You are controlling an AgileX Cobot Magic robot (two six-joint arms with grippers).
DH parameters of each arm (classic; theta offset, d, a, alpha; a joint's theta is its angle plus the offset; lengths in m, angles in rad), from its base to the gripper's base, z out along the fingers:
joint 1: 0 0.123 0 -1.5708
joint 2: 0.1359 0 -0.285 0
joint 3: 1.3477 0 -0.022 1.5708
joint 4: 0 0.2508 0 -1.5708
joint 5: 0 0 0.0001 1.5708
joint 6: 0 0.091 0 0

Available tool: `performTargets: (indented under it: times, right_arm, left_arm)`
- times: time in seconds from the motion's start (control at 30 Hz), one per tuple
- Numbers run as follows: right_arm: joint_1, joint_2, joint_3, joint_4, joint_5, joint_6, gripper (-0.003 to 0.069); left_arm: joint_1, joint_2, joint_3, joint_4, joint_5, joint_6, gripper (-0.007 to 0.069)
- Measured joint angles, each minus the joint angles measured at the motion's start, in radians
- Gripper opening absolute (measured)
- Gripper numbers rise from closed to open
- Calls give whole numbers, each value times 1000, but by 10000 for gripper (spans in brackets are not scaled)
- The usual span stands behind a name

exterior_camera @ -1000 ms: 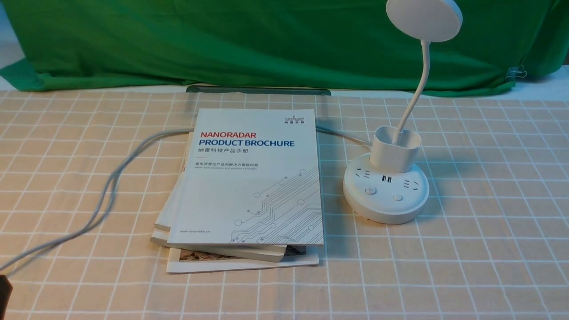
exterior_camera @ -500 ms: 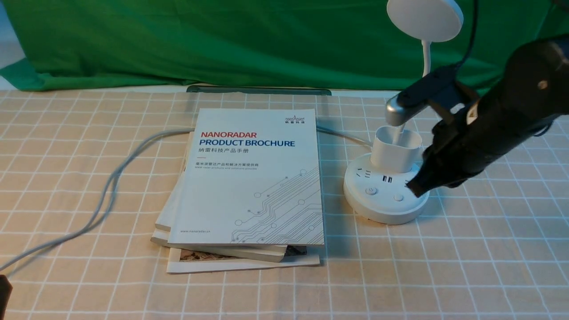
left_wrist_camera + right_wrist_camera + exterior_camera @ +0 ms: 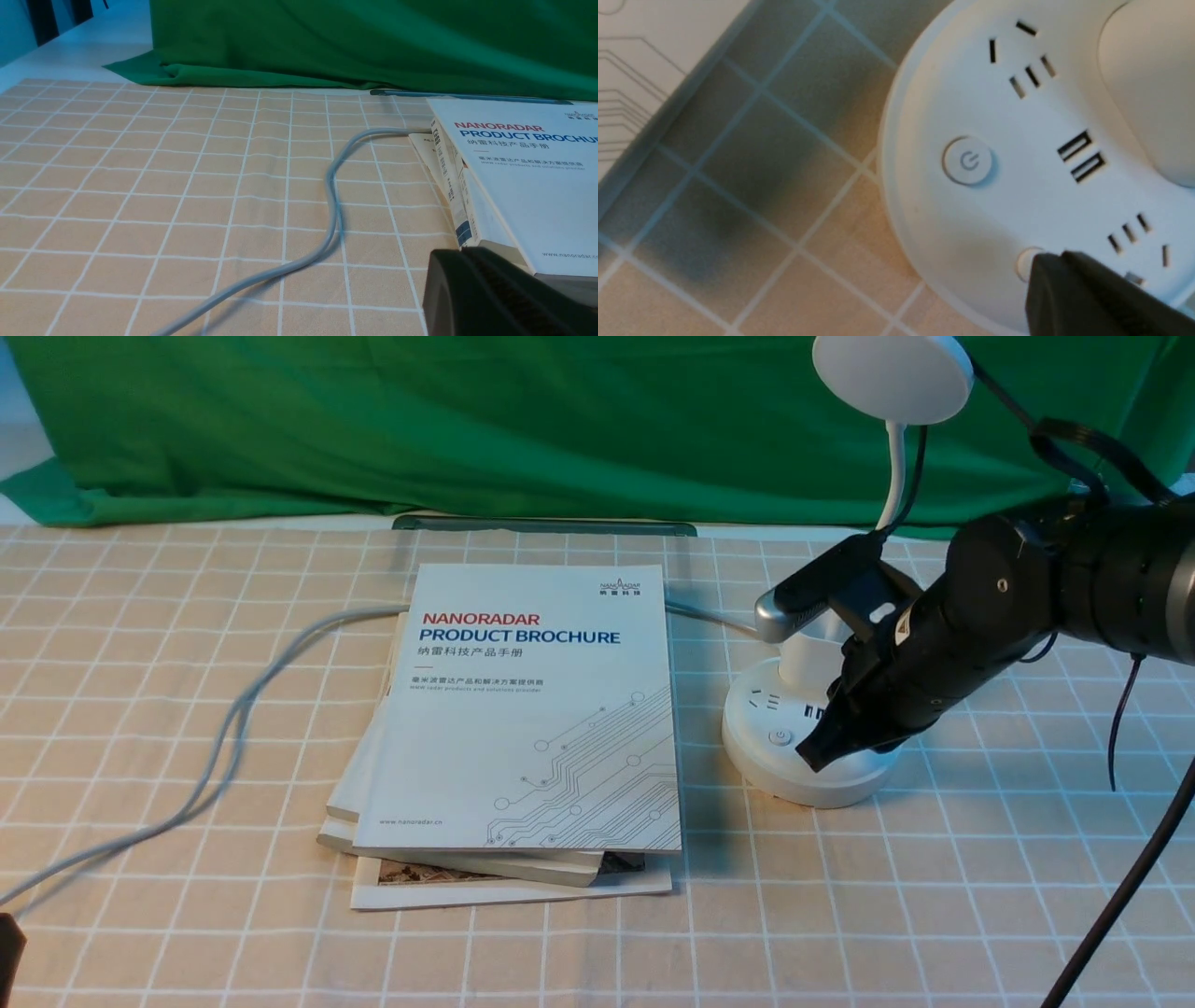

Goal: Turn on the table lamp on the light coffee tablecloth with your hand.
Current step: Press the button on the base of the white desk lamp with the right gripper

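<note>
Placement of the table lamp [image 3: 845,616] is seen on the right part of the light coffee tablecloth [image 3: 980,896], just beside a stack of brochures [image 3: 532,709] laid at the middle of the cloth. Its round base [image 3: 794,784] is set flat on the checked fabric, while the disc head [image 3: 892,378] is held high on the curved neck, in front of the green cloth [image 3: 467,420] hung at the back. The right gripper [image 3: 814,758] is angled down from the right over the base, and its fingers [image 3: 1069,294] are seen closed together into one tapered dark tip. In the right wrist view that tip is found at the edge of a small round button [image 3: 1023,263], which is partly covered by it; whether the button is actually touched cannot be told. The power button [image 3: 969,161] is left uncovered, apart from the tip. A grey cable [image 3: 233,728] is trailed across the left part of the cloth and is lost behind the stack. Only a dark corner of the left gripper [image 3: 490,294] is shown, near the brochures, and it is closed together.
</note>
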Motion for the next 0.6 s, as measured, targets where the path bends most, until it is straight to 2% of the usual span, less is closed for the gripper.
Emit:
performTargets:
  times: [0.6]
  right_arm:
    - [0,42,0,-25,-27,35,30]
  left_arm:
    - [0,0,0,0,0,0,21]
